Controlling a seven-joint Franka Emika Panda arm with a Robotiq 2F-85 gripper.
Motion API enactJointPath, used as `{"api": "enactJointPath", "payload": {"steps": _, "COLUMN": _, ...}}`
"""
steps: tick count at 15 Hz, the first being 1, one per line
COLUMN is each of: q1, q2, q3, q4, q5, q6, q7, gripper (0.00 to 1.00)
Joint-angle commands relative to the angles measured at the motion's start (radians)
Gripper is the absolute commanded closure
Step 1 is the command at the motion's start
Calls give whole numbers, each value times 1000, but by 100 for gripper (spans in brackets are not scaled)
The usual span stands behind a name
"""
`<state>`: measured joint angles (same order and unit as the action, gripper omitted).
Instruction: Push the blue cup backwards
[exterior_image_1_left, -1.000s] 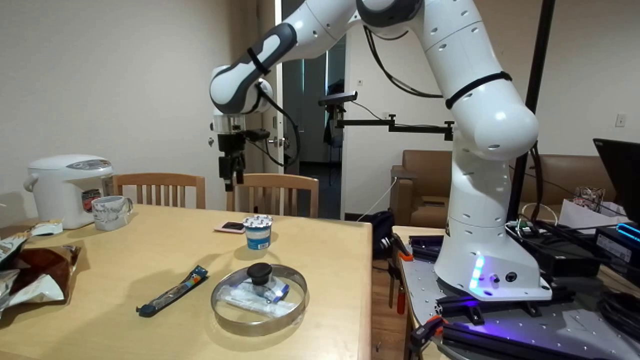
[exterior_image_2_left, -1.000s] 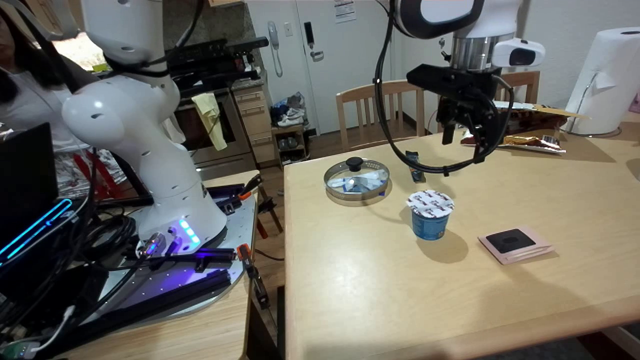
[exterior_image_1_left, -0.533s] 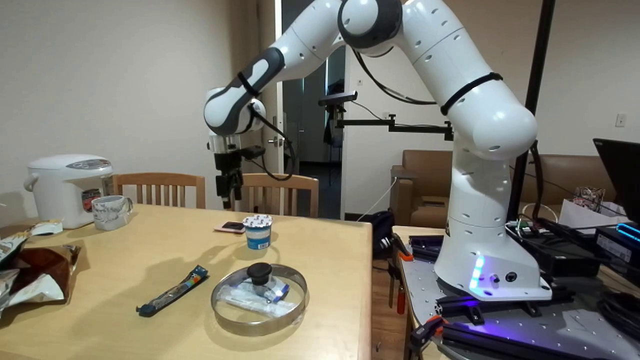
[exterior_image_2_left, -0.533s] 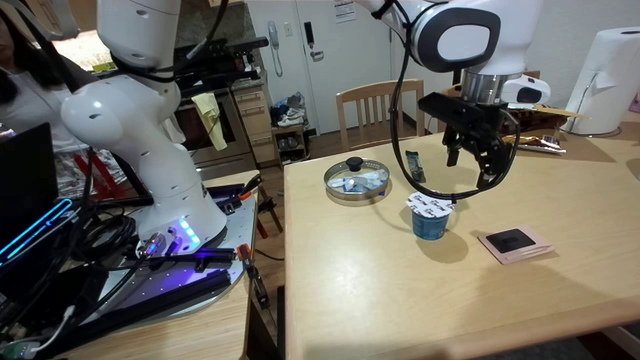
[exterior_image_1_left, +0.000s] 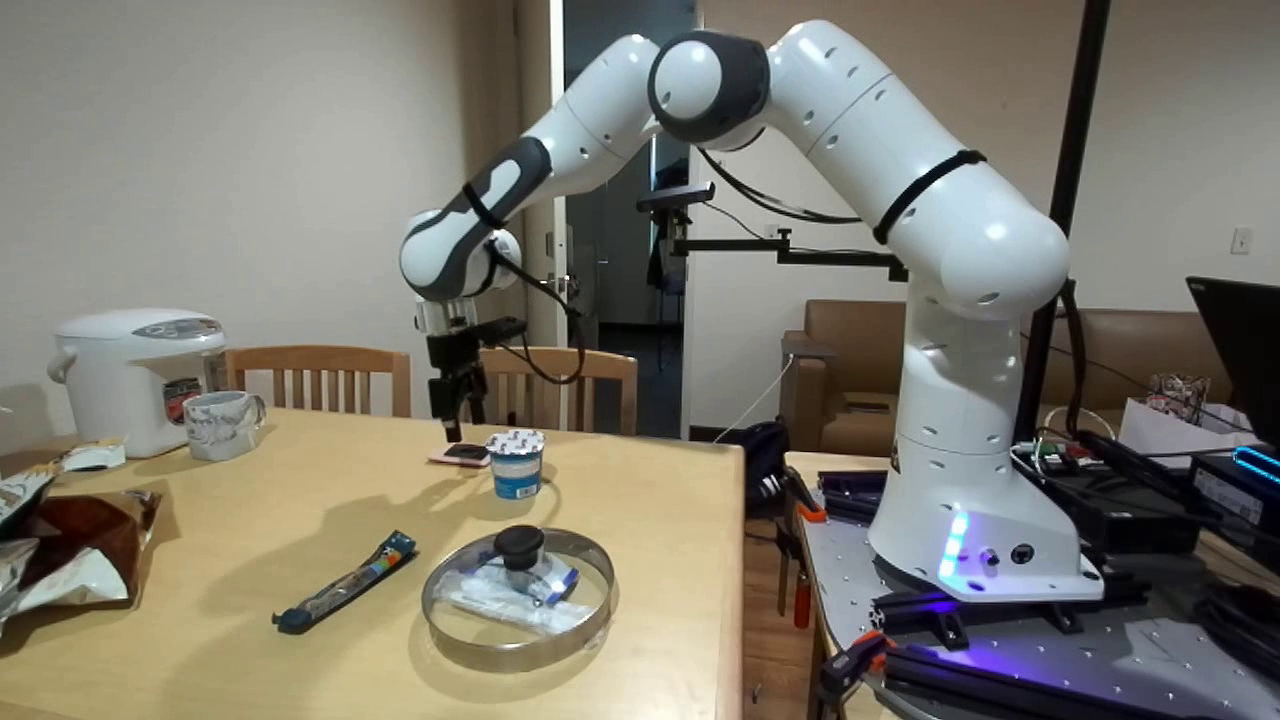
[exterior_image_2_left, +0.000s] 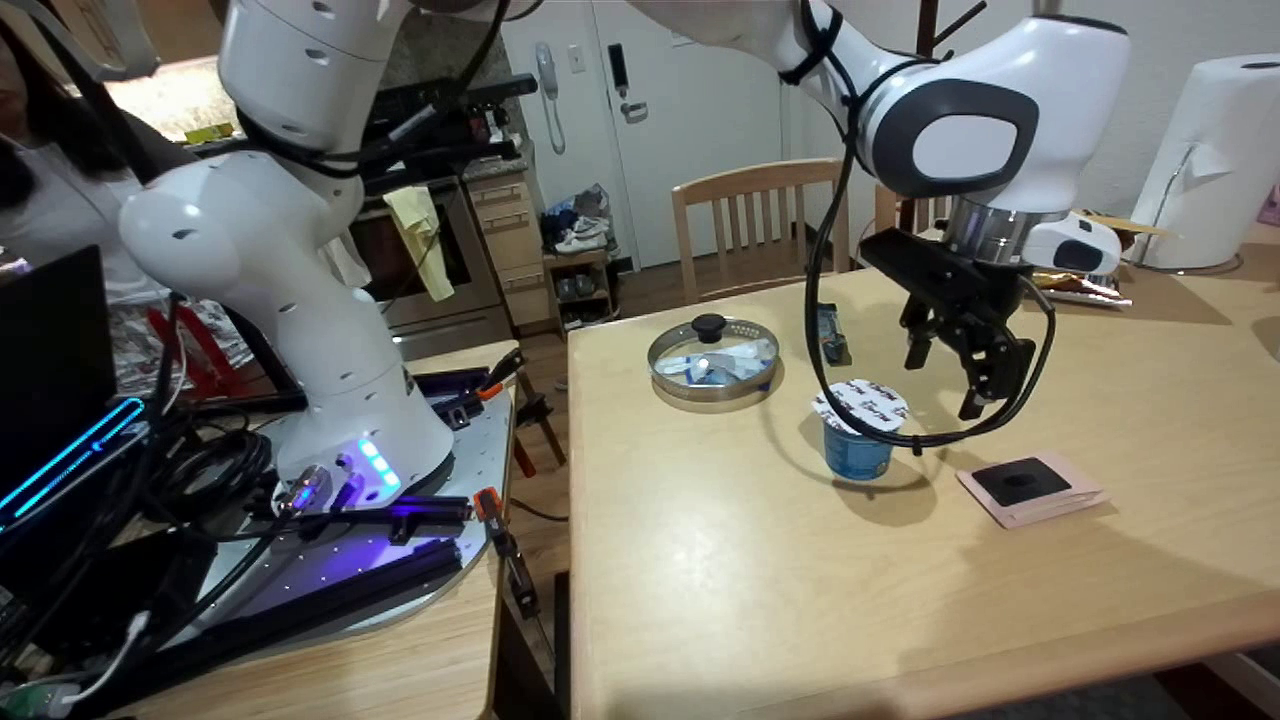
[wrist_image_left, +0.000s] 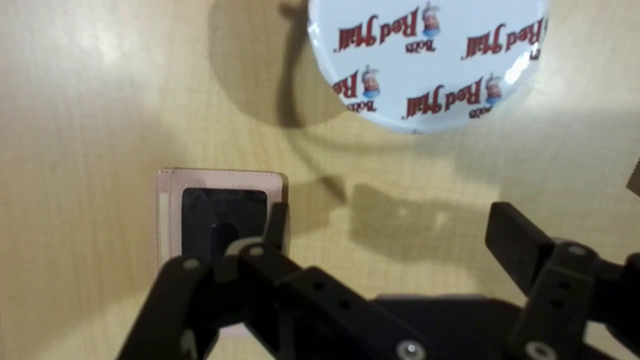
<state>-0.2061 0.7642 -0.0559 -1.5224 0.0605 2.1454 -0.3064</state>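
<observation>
The blue cup (exterior_image_1_left: 516, 474) stands upright on the table, with blue and white sides and a white lid printed with dark red lettering. It also stands in an exterior view (exterior_image_2_left: 858, 455), where the arm's cable crosses in front of it. In the wrist view its lid (wrist_image_left: 425, 65) fills the top right and is cut off by the frame edge. My gripper (exterior_image_1_left: 464, 425) points down beside the cup, above table height and apart from it. In an exterior view the gripper (exterior_image_2_left: 942, 382) is right of the cup. In the wrist view its fingers (wrist_image_left: 392, 232) are wide apart with nothing between them.
A pink card wallet (exterior_image_2_left: 1030, 490) lies close to the cup, partly under one finger in the wrist view (wrist_image_left: 220, 180). A round silvery dish (exterior_image_1_left: 520, 655) with a black knob, a dark snack packet (exterior_image_1_left: 345, 585) and a white mug (exterior_image_1_left: 222, 425) are on the table.
The gripper has come down toward the table, to the cup's height range beside it. The fingers stay apart. The cup and the other objects have not moved.
</observation>
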Motion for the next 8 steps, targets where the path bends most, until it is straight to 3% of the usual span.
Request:
{"api": "enactJointPath", "payload": {"steps": 1, "q1": -25, "q2": 48, "q3": 15, "q4": 79, "q5": 32, "q6": -76, "q7": 57, "gripper": 0}}
{"api": "enactJointPath", "payload": {"steps": 8, "q1": -33, "q2": 70, "q3": 18, "q4": 78, "q5": 65, "q6": -110, "q7": 104, "gripper": 0}}
